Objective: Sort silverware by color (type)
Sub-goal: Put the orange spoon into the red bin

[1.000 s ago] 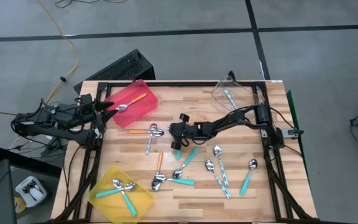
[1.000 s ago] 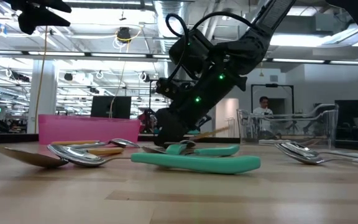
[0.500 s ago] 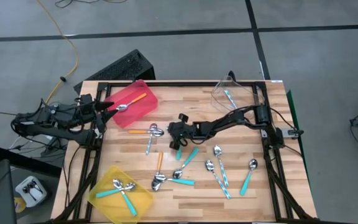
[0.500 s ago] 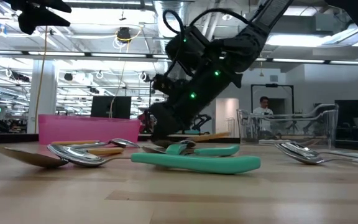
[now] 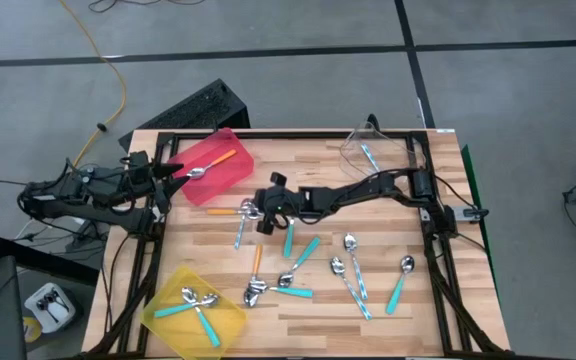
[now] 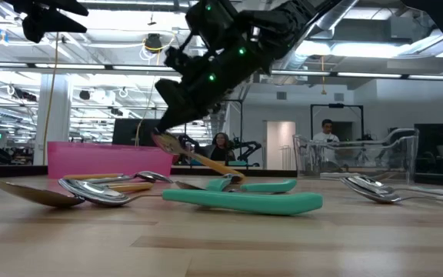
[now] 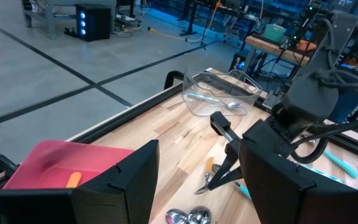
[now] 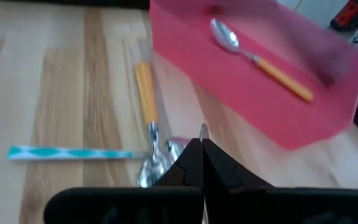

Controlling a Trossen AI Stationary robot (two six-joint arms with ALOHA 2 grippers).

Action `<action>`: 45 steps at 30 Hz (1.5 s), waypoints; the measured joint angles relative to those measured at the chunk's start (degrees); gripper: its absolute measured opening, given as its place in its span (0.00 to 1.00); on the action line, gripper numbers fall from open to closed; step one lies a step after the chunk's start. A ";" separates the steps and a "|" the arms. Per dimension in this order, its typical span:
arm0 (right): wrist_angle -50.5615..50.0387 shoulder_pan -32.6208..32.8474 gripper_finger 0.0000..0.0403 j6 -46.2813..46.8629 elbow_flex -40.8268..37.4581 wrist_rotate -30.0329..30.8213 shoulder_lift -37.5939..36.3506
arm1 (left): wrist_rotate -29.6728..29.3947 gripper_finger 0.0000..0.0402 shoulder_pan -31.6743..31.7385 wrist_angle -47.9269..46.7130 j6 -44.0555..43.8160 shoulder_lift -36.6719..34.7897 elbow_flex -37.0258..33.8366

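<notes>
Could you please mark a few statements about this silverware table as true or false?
1. The red bin holds an orange-handled spoon. True.
2. The yellow bin is empty. False: several teal-handled spoons lie in it.
3. The right gripper is shut on an orange-handled spoon, held tilted above the table. True.
4. The left gripper hovers over the clear bin. False: it waits open at the table's left edge, beside the red bin.
</notes>
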 joint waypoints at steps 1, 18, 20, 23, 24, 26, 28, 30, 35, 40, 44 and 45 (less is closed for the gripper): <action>-0.43 0.00 0.04 -0.07 0.49 0.00 0.00 | 0.01 0.51 0.01 -0.01 0.00 -0.01 0.00; -1.28 0.00 0.04 0.37 0.93 0.07 0.00 | 0.01 0.51 0.00 -1.54 0.36 -0.01 -0.01; -1.03 0.00 0.04 0.66 0.93 0.07 0.00 | 0.02 0.51 -0.01 -1.57 0.37 0.01 -0.02; -0.52 0.00 0.04 0.80 0.93 0.07 0.00 | 0.02 0.51 -0.01 -1.57 0.37 0.01 -0.02; -0.49 0.00 0.04 0.86 0.93 0.07 0.00 | 0.02 0.51 -0.01 -1.57 0.37 0.01 -0.02; -0.45 0.00 0.04 1.29 0.93 0.07 0.00 | 0.02 0.51 -0.01 -1.57 0.37 0.01 -0.02; -0.41 0.00 0.04 1.48 0.93 0.08 0.00 | 0.02 0.51 -0.01 -1.57 0.39 -0.01 -0.02; -0.24 -0.01 0.05 1.51 0.93 0.09 0.00 | 0.02 0.51 0.01 -1.57 0.39 -0.01 -0.02; 0.69 0.00 0.04 1.59 0.93 0.07 0.00 | 0.02 0.51 0.01 -1.57 0.42 0.00 -0.02; 1.18 0.00 0.04 1.83 0.93 0.04 0.00 | 0.02 0.51 0.01 -1.57 0.39 -0.01 -0.02; 3.71 -0.01 0.04 1.87 0.93 -0.16 0.00 | 0.00 0.51 0.00 -1.57 0.37 -0.02 -0.02; 4.74 -0.02 0.04 1.87 0.93 -0.61 0.00 | 0.00 0.51 0.02 -1.57 0.37 -0.01 -0.02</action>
